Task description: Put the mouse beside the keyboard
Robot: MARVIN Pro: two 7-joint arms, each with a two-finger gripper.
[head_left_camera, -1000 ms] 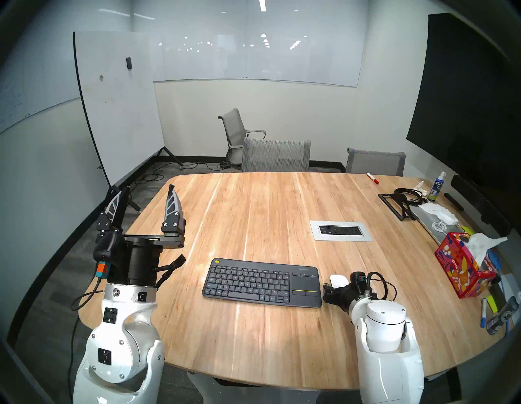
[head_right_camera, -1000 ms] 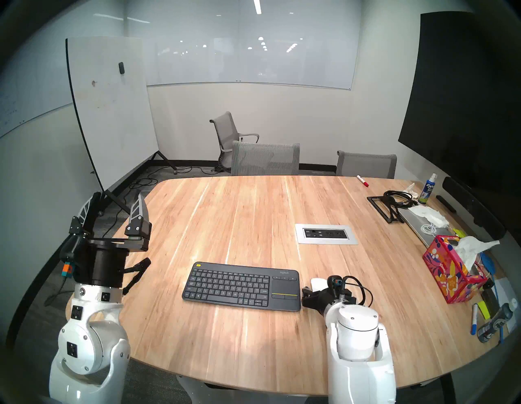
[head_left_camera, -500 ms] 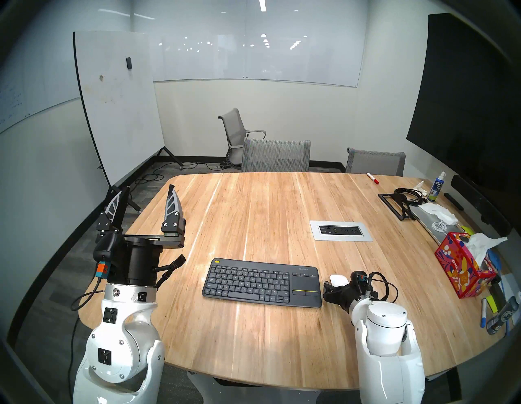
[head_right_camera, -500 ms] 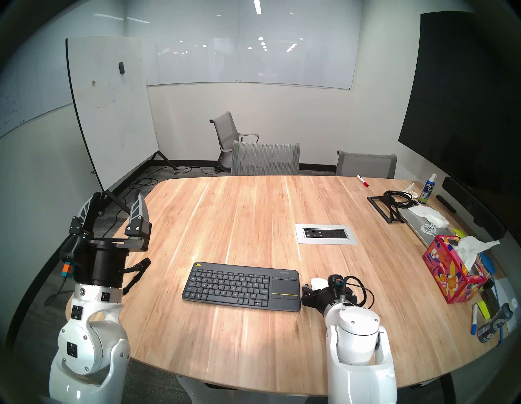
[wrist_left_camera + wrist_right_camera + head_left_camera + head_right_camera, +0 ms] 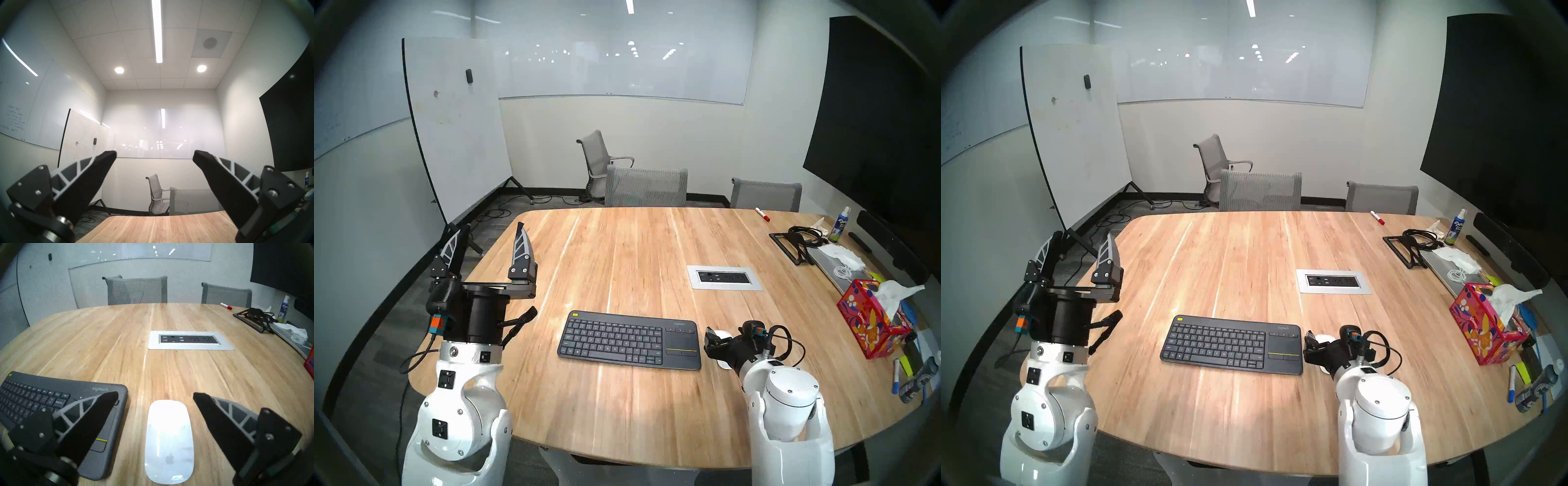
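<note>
Right gripper (image 5: 155, 395): black two-finger unit, jaws spread wide, low over the table. In the right wrist view both fingers stand clear of the small glossy white oval mouse (image 5: 169, 441), one on each side, with bare wood showing between each finger and the mouse. Nothing is pinched.

Mouse lies flat on the light wooden table (image 5: 619, 244), grey logo end toward the wrist camera. It sits just beside the right (touchpad) end of the flat dark grey keyboard (image 5: 51, 405), apart from it by a narrow strip of wood, long axis roughly square to the keyboard's length. From the head views only slivers of the mouse (image 5: 723, 334) show ahead of and behind the right gripper (image 5: 716, 341), which covers most of it.

Keyboard (image 5: 629, 339) lies flat near the robot's edge of the table, yellow button at its far-left corner, yellow line on the touchpad.

Left gripper (image 5: 490, 234): raised over the table's left edge, fingers pointing up, jaws spread, empty. Left wrist view confirms this: left gripper (image 5: 154, 153) frames wall, ceiling, chairs and a strip of the table.

Farther right on the table: a red patterned tissue box (image 5: 870, 322). A silver power-outlet panel (image 5: 723, 277) is set into the wood beyond the keyboard.
</note>
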